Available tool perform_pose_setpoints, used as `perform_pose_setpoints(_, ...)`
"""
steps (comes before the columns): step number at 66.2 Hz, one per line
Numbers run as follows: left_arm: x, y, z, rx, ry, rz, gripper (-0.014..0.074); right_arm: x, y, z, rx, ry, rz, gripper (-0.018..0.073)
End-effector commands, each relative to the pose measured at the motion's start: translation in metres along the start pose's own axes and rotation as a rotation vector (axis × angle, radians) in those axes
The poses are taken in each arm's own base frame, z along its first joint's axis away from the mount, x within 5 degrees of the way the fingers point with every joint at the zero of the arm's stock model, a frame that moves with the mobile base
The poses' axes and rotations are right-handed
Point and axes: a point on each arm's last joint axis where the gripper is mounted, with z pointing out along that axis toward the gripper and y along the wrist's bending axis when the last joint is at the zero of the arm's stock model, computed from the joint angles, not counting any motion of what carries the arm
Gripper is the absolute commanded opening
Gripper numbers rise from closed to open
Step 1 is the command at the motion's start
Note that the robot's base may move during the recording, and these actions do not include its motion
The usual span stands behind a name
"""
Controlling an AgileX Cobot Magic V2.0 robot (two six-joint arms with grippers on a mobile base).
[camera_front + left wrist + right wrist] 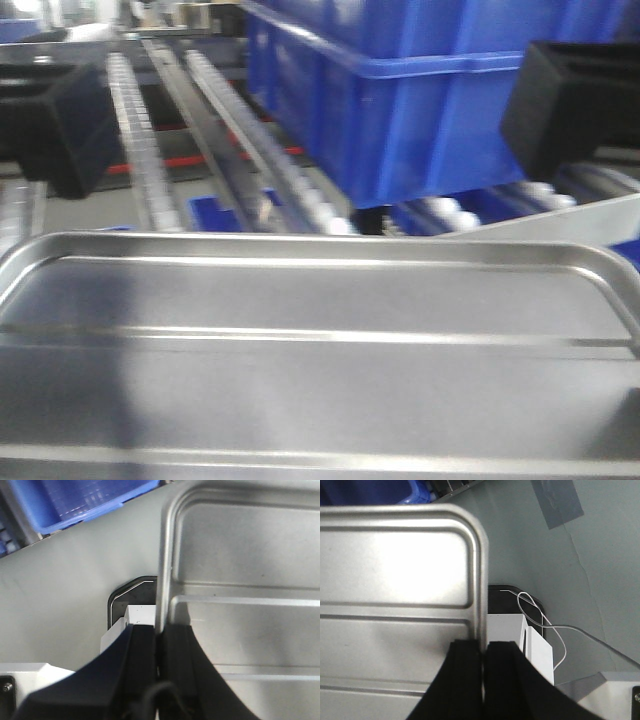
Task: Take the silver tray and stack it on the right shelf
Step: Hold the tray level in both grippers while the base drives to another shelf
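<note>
Front view: tray (320,360) fills the frame from 3 through 6 to 9 o'clock, short of the shelf (140,150) at 11; a blue bin (400,90) sits at 1. Left wrist view: left pincer (159,630) is clamped on the tray's side rim. Right wrist view: right pincer (484,647) pinches the opposite rim. These thin-rim grips may slip if the arms move unevenly, and the tray could strike the bin.

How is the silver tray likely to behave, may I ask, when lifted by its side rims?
The silver tray should be stiff: its raised rim and floor ridges resist bending. Smooth metal pinched only at thin rim edges by the jaws may slip or tilt. It is shallow sheet metal, so likely light.
</note>
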Motion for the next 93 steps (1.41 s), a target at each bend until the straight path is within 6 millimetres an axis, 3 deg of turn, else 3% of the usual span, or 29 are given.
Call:
perform_pose_setpoints(1,-0.0029,0.0025,-0.0113,0.015,-0.036,-0.003,-0.0098,-0.0049,-0.0015,-0.0097,-0.013,-0.044,-0.015,0.0072)
perform_pose_setpoints(93,-0.0029,0.0027,-0.0113,0.014,-0.035,-0.003,-0.0098,-0.0049,-0.0016,-0.0097,-0.012,-0.044,-0.015,0.0072)
